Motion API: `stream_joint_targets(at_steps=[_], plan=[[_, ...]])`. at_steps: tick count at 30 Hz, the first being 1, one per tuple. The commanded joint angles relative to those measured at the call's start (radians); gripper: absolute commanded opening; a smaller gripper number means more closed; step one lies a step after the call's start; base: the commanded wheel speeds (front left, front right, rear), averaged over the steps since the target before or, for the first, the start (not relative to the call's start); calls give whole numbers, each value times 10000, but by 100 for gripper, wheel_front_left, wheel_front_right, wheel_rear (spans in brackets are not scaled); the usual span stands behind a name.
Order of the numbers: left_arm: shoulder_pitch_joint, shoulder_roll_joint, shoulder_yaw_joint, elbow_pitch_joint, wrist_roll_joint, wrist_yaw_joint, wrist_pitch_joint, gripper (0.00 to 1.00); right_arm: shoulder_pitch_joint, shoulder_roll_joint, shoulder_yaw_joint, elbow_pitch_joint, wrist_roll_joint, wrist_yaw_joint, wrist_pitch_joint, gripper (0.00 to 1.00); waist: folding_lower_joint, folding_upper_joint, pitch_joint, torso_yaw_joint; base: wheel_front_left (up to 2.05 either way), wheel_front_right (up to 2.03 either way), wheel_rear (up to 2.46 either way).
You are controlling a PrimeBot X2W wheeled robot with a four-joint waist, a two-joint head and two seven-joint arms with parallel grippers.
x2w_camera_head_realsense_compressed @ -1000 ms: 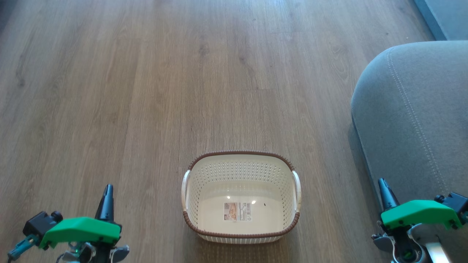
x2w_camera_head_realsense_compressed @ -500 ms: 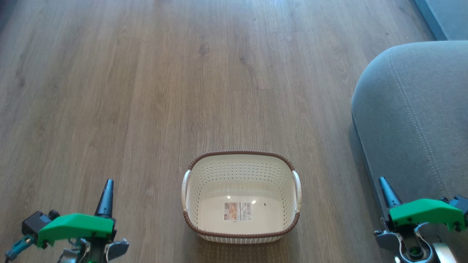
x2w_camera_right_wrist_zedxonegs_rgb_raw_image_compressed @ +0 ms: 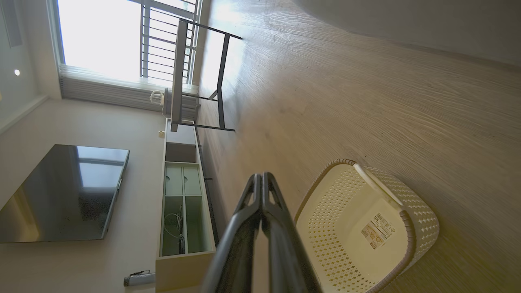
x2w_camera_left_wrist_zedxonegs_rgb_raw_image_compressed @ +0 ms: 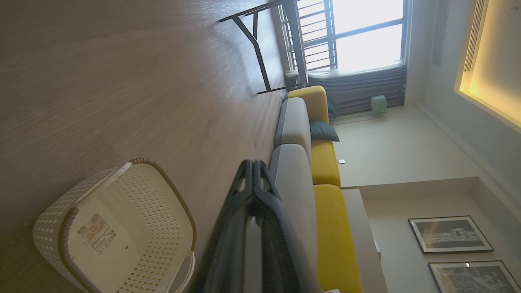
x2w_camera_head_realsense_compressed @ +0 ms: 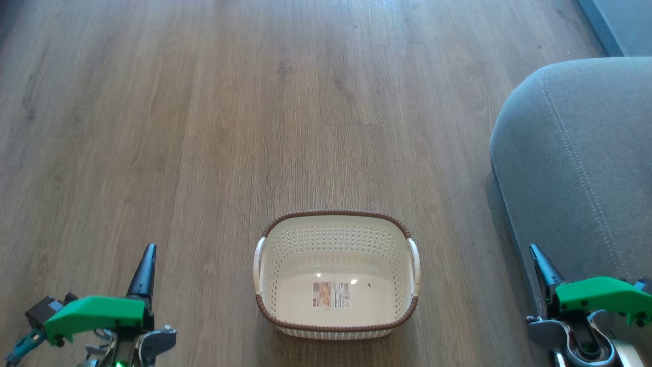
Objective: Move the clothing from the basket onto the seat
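Observation:
The cream basket (x2w_camera_head_realsense_compressed: 336, 239) with a brown rim stands on the wooden floor in the lower middle of the head view; inside it I see just a label on the base. The clothing is out of view. The grey seat (x2w_camera_head_realsense_compressed: 575, 153) fills the right side, its rounded corner right of the basket. My left gripper (x2w_camera_head_realsense_compressed: 148, 251) is shut at the lower left, well left of the basket. My right gripper (x2w_camera_head_realsense_compressed: 535, 250) is shut at the lower right, by the seat's edge. The wrist views show the left gripper (x2w_camera_left_wrist_zedxonegs_rgb_raw_image_compressed: 253, 162) beside the basket (x2w_camera_left_wrist_zedxonegs_rgb_raw_image_compressed: 142, 191), and the right gripper (x2w_camera_right_wrist_zedxonegs_rgb_raw_image_compressed: 260, 176) beside the basket (x2w_camera_right_wrist_zedxonegs_rgb_raw_image_compressed: 338, 211), each with fingers pressed together.
Bare wooden floor stretches ahead of the basket. A blue-grey edge (x2w_camera_head_realsense_compressed: 621, 20) lies at the far right corner. Farther off stand a black-legged table (x2w_camera_left_wrist_zedxonegs_rgb_raw_image_compressed: 260, 53), a yellow sofa back (x2w_camera_left_wrist_zedxonegs_rgb_raw_image_compressed: 325, 162), a low cabinet (x2w_camera_right_wrist_zedxonegs_rgb_raw_image_compressed: 183, 203) and a wall screen (x2w_camera_right_wrist_zedxonegs_rgb_raw_image_compressed: 61, 191).
Both arms have drifted slightly outward and higher in the head view, the left to the left, the right to the right. The basket and seat have not moved.

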Motion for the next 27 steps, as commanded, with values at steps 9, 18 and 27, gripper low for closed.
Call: stream_joint_targets(at_steps=[9, 18, 27], plan=[[-697, 74, 375, -496, -1230, -134, 334, 0, -505, 38, -36, -510, 1140, 65, 342, 0, 0, 0, 4, 9, 0, 0, 0], [-768, 78, 448, -607, -2267, -172, 600, 0, -510, 75, -187, -622, 2096, 69, 602, 0, 0, 0, 7, 16, 0, 0, 0], [-792, 79, 473, -645, -2616, -184, 689, 0, -512, 87, -237, -659, 2418, 71, 689, 0, 0, 0, 8, 19, 0, 0, 0]])
